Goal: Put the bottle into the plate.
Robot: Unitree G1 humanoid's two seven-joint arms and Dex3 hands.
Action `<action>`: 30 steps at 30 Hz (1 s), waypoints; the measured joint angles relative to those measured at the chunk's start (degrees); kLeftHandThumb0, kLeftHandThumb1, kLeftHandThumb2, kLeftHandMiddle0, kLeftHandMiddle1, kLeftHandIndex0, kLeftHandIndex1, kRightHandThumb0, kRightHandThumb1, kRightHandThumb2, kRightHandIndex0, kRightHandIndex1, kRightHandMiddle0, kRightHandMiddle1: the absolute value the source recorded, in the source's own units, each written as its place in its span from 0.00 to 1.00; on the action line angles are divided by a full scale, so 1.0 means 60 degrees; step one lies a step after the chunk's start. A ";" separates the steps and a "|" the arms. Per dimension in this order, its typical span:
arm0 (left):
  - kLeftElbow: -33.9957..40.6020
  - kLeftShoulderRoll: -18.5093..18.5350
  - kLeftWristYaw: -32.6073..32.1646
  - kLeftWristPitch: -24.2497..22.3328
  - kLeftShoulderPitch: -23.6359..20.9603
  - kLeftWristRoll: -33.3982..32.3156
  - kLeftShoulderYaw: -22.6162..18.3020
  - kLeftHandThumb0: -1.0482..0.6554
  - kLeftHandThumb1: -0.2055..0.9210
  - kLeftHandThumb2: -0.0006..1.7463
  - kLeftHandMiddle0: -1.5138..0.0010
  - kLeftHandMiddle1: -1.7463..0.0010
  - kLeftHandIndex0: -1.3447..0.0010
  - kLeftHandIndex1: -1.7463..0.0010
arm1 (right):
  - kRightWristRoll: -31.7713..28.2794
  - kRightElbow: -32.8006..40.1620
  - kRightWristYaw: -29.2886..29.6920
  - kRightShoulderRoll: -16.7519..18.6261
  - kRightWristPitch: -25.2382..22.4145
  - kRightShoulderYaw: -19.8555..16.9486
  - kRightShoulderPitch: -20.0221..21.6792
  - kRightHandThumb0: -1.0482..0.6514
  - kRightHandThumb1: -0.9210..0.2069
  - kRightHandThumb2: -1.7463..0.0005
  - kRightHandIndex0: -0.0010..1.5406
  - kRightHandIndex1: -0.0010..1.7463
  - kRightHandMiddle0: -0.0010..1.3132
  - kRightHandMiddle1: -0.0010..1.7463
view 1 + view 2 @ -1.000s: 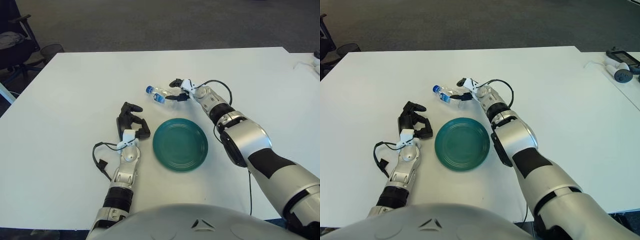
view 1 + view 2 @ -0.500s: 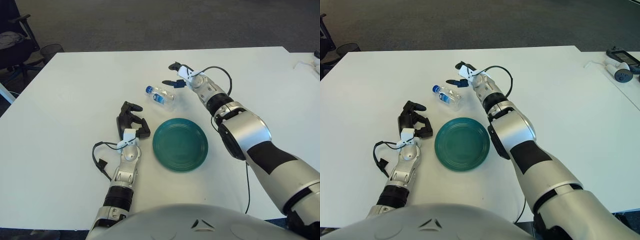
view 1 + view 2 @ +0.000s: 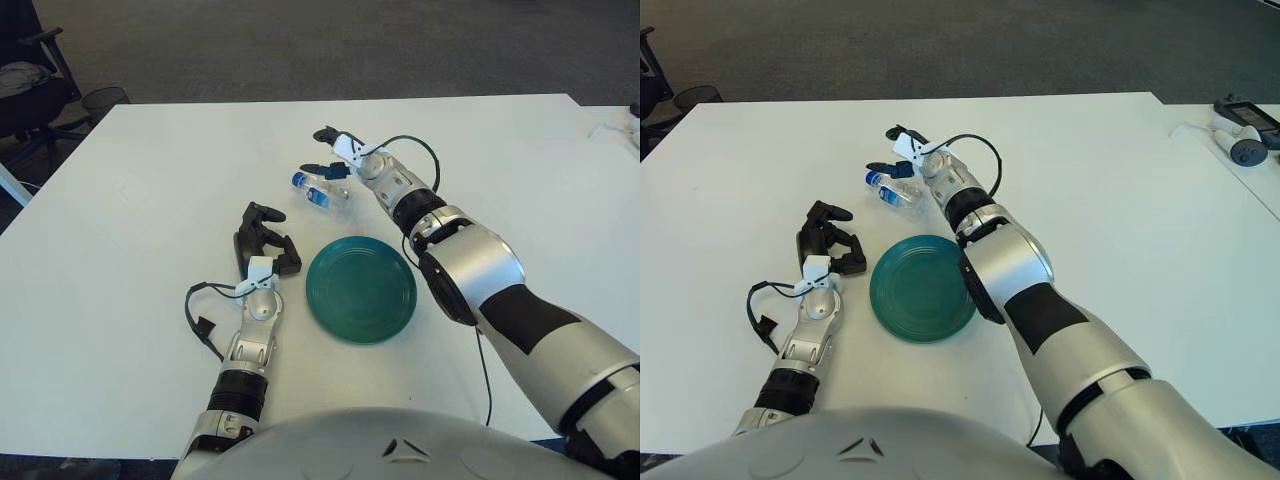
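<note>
The bottle (image 3: 322, 191) lies on its side on the white surface (image 3: 140, 150), blue cap pointing to the robot's left, just beyond the far-left rim of the teal plate (image 3: 361, 289) and not yet in it. The right hand (image 3: 335, 155) is stretched over the bottle's far side with fingers apart, holding nothing; one fingertip shows close to the bottle, though contact cannot be confirmed. The left hand (image 3: 262, 243) shows beside the plate, on its left, fingers curled and holding nothing.

Step in hand, as judged: reaching for the bottle. A sound grasp would centre the fingers across the clear body rather than the cap, since a lying bottle is likely to roll if nudged from one side. Once it is held, a short carry towards the robot should bring it over the plate's middle, to be released low so it settles inside the rim.
</note>
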State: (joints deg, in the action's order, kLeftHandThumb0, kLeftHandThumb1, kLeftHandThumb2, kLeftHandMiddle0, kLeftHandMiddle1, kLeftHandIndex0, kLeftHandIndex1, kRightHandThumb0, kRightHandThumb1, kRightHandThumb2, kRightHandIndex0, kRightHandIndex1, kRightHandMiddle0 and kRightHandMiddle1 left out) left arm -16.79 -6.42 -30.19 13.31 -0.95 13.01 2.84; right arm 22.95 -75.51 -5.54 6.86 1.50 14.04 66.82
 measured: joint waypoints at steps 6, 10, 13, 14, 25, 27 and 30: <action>-0.0143 0.0000 -0.0120 0.0136 -0.0044 0.0007 0.0034 0.61 0.12 1.00 0.42 0.00 0.48 0.01 | 0.0001 0.0000 -0.0172 0.0096 -0.0038 -0.0002 0.0041 0.06 0.00 0.80 0.03 0.00 0.00 0.15; -0.0215 0.0001 -0.0195 0.0213 -0.0069 0.0013 0.0062 0.61 0.12 1.00 0.42 0.00 0.48 0.01 | 0.0012 0.0000 -0.0340 0.0162 -0.0038 0.0035 0.0079 0.06 0.00 0.80 0.01 0.00 0.00 0.13; -0.0242 0.0001 -0.0240 0.0238 -0.0074 0.0016 0.0080 0.61 0.12 1.00 0.42 0.00 0.48 0.01 | 0.0037 0.0000 -0.0474 0.0221 -0.0038 0.0109 0.0113 0.06 0.00 0.79 0.00 0.00 0.00 0.11; -0.0248 0.0001 -0.0251 0.0244 -0.0076 0.0019 0.0085 0.61 0.12 1.00 0.42 0.00 0.48 0.01 | 0.0045 0.0000 -0.0503 0.0236 -0.0039 0.0144 0.0120 0.06 0.00 0.79 0.00 0.00 0.00 0.11; -0.0289 0.0001 -0.0277 0.0268 -0.0099 -0.0009 0.0104 0.61 0.12 1.00 0.42 0.00 0.48 0.01 | 0.0500 0.0000 -0.0664 0.0278 -0.0191 0.0786 0.0131 0.08 0.00 0.79 0.00 0.00 0.00 0.13; -0.0284 0.0001 -0.0293 0.0247 -0.0100 -0.0006 0.0104 0.61 0.12 1.00 0.42 0.00 0.48 0.01 | 0.0550 0.0000 -0.0664 0.0278 -0.0246 0.0870 0.0131 0.09 0.00 0.79 0.00 0.00 0.00 0.14; -0.0277 0.0001 -0.0338 0.0184 -0.0102 -0.0002 0.0108 0.61 0.12 1.00 0.42 0.00 0.48 0.01 | 0.0578 0.0000 -0.0665 0.0276 -0.0315 0.0973 0.0131 0.10 0.00 0.80 0.00 0.00 0.00 0.14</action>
State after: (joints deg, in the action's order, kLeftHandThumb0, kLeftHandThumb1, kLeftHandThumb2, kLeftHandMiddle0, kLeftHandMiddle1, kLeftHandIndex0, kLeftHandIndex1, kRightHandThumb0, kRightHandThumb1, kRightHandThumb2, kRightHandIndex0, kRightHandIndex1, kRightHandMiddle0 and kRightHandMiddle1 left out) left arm -18.46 -6.42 -32.22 14.41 -1.56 13.00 3.48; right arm 26.42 -75.51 -9.52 8.52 -0.39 19.87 67.61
